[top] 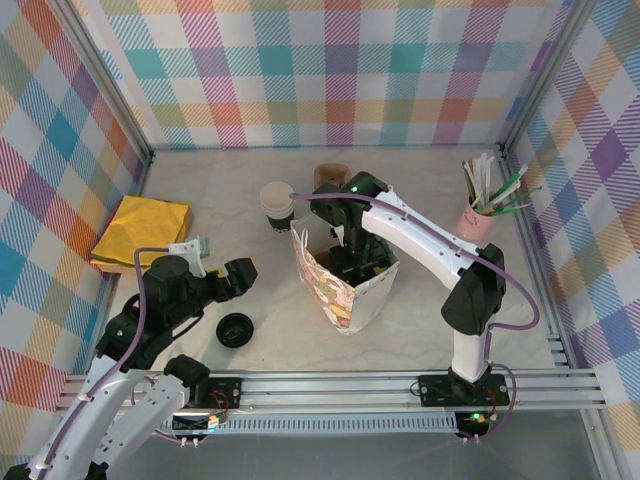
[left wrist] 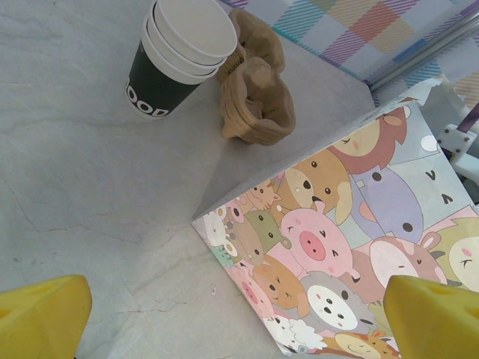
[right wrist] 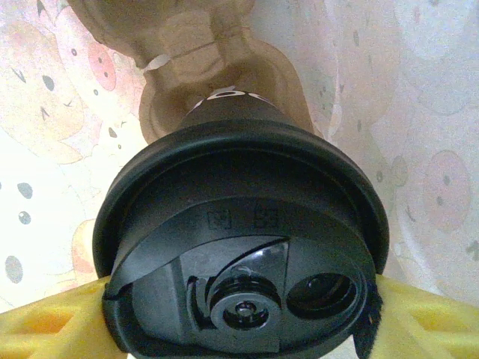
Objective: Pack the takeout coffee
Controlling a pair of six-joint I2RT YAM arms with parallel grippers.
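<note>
Bag (top: pixel 345 295) mouth blocked: right gripper (top: pixel 353 255) and takeout coffee (right wrist: pixel 239 247) occupy it, walls close around. Cup stack (top: pixel 276 204), cardboard carriers (top: pixel 330 176) crowd bag's far-left side. Bare table (top: pixel 440 330) right of bag; loose lid (top: pixel 235 329) near left gripper (top: pixel 243 275).

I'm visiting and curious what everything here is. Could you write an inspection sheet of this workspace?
Surface: pale marbled tabletop, no spills seen.
Job's things: black-lidded paper coffee cup inside cartoon-printed paper bag.
Clutter: stacked lidless white paper cups, brown pulp cup carriers, loose flat black plastic lid, folded yellow cloth, pink cup of stirrers.
End effectors: left end effector open, empty; right end effector gripping the coffee cup.
Cables: purple cable along each arm.
Surroundings: plaid walls, aluminium frame.
</note>
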